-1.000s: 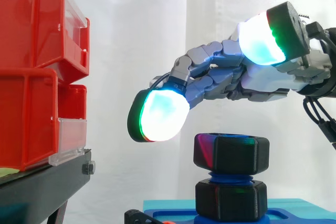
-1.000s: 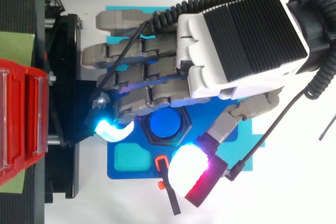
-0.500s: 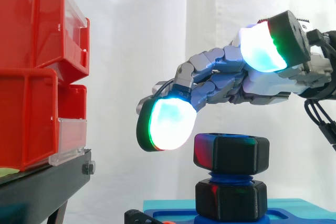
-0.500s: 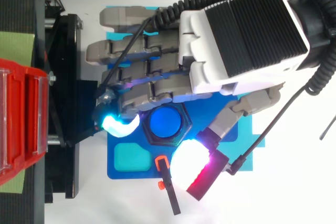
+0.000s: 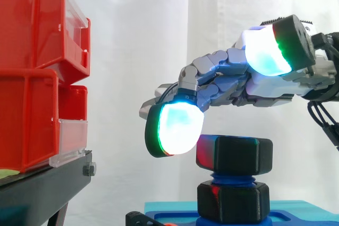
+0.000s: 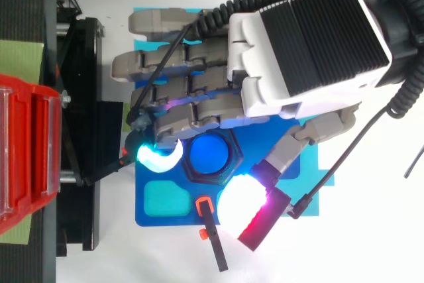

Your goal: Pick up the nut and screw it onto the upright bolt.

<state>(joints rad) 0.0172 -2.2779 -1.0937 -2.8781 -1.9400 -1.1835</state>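
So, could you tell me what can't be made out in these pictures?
- Side view: whether the hand's glowing fingertip touches the nut; it overlaps the nut's corner.
- Side view: the bolt's thread, mostly inside the nut.
- Top view: much of the blue plate, under the hand.

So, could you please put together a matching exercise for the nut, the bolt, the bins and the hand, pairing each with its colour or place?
Things:
1. nut
2. bolt
3. bins
4. hand

Descriptions:
A. red, stacked at the side view's left
B. blue, standing upright
C. hovers above the nut
D. black, sitting at the bolt's top

Pairs: 1-D; 2-B; 3-A; 4-C
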